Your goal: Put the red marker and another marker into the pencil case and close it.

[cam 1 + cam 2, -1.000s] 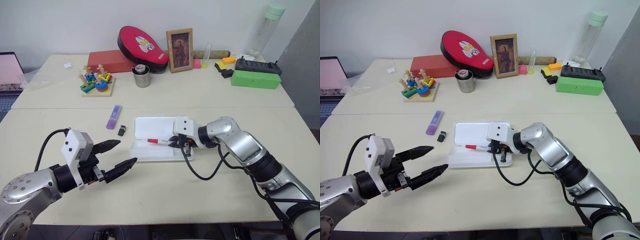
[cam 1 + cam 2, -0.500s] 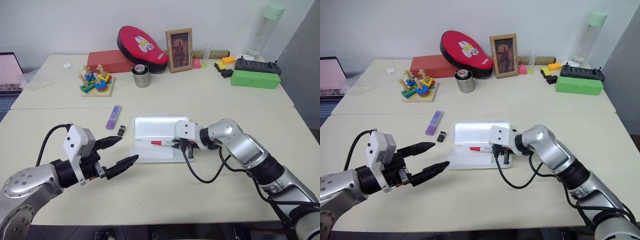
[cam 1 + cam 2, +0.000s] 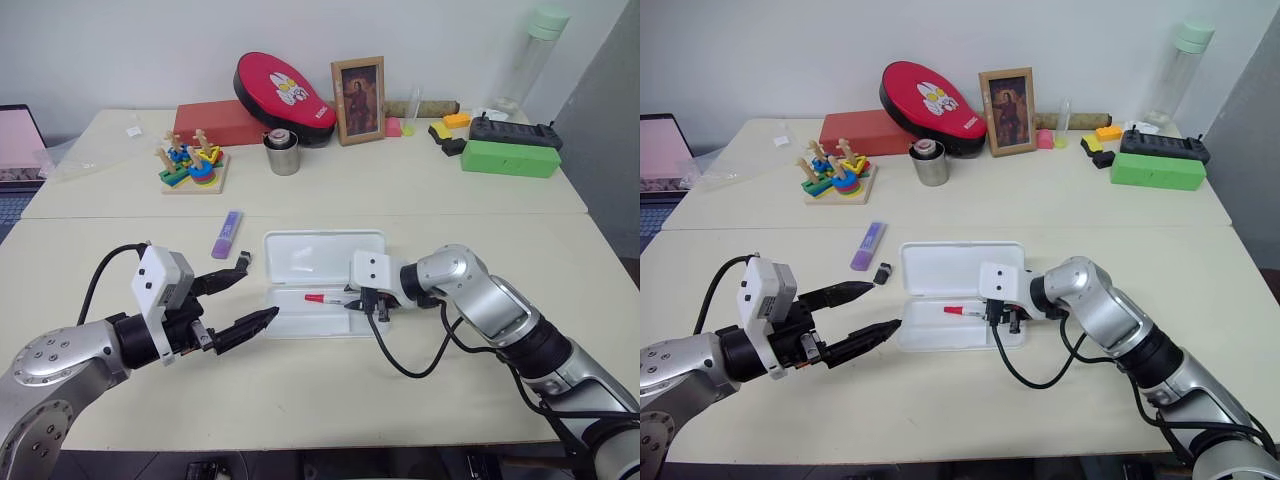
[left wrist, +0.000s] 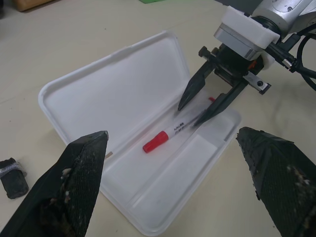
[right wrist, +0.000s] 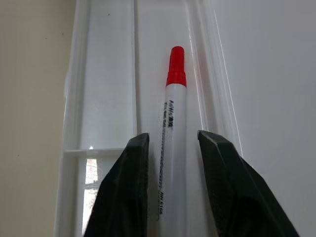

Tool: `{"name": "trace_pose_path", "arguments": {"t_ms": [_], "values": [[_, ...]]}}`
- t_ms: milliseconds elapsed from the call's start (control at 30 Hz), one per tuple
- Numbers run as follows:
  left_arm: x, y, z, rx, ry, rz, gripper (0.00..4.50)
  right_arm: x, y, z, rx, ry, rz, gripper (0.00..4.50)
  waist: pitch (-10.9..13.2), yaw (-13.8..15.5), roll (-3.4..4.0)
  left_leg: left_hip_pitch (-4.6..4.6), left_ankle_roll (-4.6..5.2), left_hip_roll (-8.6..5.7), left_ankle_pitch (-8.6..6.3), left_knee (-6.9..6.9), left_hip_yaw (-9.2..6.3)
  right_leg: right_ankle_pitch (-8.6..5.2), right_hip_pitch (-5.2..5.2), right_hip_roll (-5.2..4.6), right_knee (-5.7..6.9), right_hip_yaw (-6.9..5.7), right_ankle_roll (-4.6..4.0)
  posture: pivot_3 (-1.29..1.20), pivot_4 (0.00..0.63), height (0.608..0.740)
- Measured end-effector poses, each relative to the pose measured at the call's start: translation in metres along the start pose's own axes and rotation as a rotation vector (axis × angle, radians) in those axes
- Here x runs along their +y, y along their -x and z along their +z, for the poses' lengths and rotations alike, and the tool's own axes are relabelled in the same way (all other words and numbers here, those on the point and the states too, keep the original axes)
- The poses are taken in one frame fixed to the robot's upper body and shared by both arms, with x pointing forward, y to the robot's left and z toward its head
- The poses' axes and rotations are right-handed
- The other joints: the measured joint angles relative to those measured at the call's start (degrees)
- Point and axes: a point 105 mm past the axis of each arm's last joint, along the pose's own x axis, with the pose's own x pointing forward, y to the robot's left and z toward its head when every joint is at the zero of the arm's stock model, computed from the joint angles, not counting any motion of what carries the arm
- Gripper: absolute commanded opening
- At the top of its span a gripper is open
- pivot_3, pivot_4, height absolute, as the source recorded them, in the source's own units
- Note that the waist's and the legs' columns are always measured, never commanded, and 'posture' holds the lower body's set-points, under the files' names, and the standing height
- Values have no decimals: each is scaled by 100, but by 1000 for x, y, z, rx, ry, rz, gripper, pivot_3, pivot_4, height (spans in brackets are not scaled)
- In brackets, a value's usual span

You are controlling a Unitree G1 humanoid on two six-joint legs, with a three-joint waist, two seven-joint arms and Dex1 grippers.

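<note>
Right pincer [image 4: 200,106]: its two black fingers now stand a little apart on either side of the red marker's barrel, where a second ago they were pinched onto it; whether they have fully let go I cannot tell (the gaps beside the barrel are slim).
Red marker [image 3: 326,298]: lies flat in a long channel of the pencil case, red cap pointing left, no longer lifted above the tray.
Pencil case [image 3: 322,250]: open on the tabletop [image 3: 400,200], lid laid back on the far side, tray on the near side.
What this means: the first marker looks delivered; the second one and closing the lid are still to do, by my reading.
Left pincer [image 3: 240,300]: spread wide and empty, hovering just left of the case's near left corner.
Another marker [image 3: 228,233]: the purple highlighter lies on the tabletop left of the case and a little farther away, apart from it, with a small black object [image 3: 242,262] between the two.
Right wrist view: shows the barrel running between the fingertips [image 5: 131,177] and the channel wall on each side.
Left wrist view: shows the whole open case and the right pincer from outside (the head views make that release too small to judge).
</note>
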Motion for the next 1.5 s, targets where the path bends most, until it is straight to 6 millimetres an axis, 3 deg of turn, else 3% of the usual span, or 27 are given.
{"name": "trace_pose_path", "arguments": {"t_ms": [233,333,533,700,867,967,1033,1133,1300,1500], "values": [[0,0,1,0,-5,-1,4500,-3,2,4,-21,-22,-14,4009,0,0,0,0,0,0,0,0,0,0,0,0,0,0,0,0,150,740],[1,-1,2,-4,-7,0,4500,-3,8,11,-65,-43,-1,4472,0,3,0,0,0,0,0,0,0,0,0,0,0,0,0,0,150,740],[7,-2,5,-30,0,27,4500,-7,27,20,-141,-87,9,4472,1,15,1,0,0,0,0,0,0,0,1,0,0,0,0,0,150,740],[25,-3,10,-87,28,121,4500,-9,44,38,-275,-118,47,4472,0,20,0,0,0,0,0,0,0,0,2,0,0,0,0,0,150,740],[105,4,17,-129,11,557,4500,-31,63,69,-426,-145,-28,4472,-2,23,-4,7,0,0,1,4,-2,1,9,2,2,-2,1,0,150,740],[137,8,14,-147,67,710,4500,-41,68,78,-486,-185,-62,4472,-3,22,-7,4,0,-2,0,2,-2,2,7,2,-4,-1,3,0,150,740],[151,2,13,-153,109,746,4500,-54,70,83,-517,-214,-117,4472,-3,20,-6,-2,-1,-2,1,0,-5,2,-5,3,2,-5,2,0,150,740],[166,-25,-1,-79,142,739,4500,-69,76,93,-549,-227,-192,4472,-4,25,-8,-4,-18,-3,11,0,-6,2,-1,2,-2,-8,3,0,150,740],[176,-56,-30,56,174,681,4500,-72,79,90,-561,-251,-220,4472,-4,-25,-8,-13,-20,-2,13,-2,-7,2,-12,2,3,-10,2,0,150,740],[186,-80,-42,143,184,657,4500,-72,81,92,-573,-252,-236,4472,-4,-50,-8,-12,-20,-3,13,2,-7,2,-11,2,5,-10,2,0,150,740]]}}
